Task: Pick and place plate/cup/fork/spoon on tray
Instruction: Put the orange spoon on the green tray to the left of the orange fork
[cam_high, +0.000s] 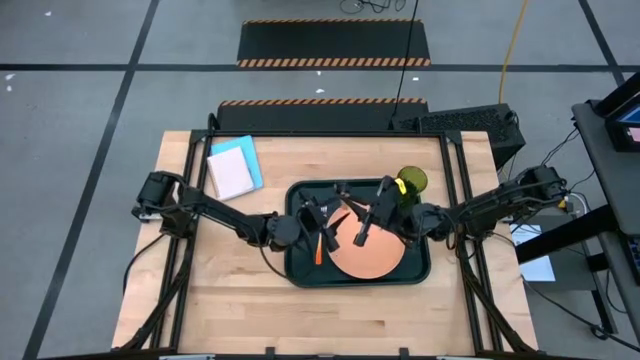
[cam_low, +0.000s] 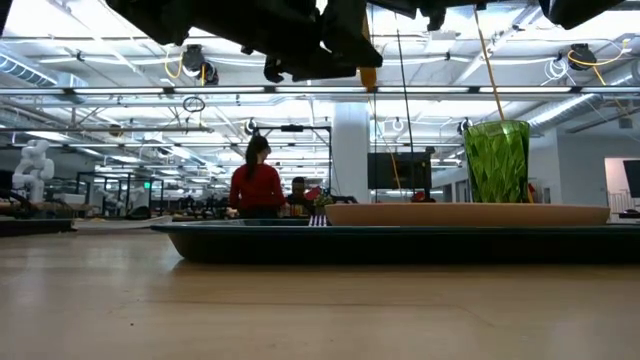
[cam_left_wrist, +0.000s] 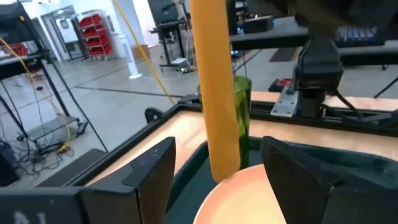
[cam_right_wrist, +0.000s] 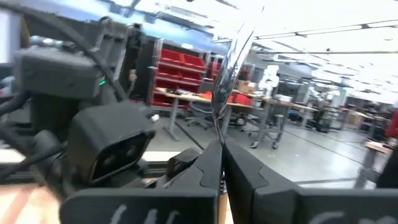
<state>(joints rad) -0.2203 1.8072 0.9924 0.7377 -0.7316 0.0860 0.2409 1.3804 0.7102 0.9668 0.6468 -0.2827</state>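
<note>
While grippers hover, tray (cam_high: 300, 262) holds plate (cam_high: 375, 255), cup (cam_high: 412, 181)

Both arms crowd the tray (cam_high: 300, 268); table's (cam_high: 200, 300) near side lies open.

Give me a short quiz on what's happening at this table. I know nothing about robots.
1. True or false: the cup stands on the plate.
2. What lies in the tray on the left arm's side of the plate? A: a notebook. B: an orange-handled utensil. C: a second cup.
3. Which gripper is shut on the hanging utensil?

Key: 1 false, the cup stands apart from the plate. 2 B. 3 the right gripper; the left gripper is open around the handle.
</note>
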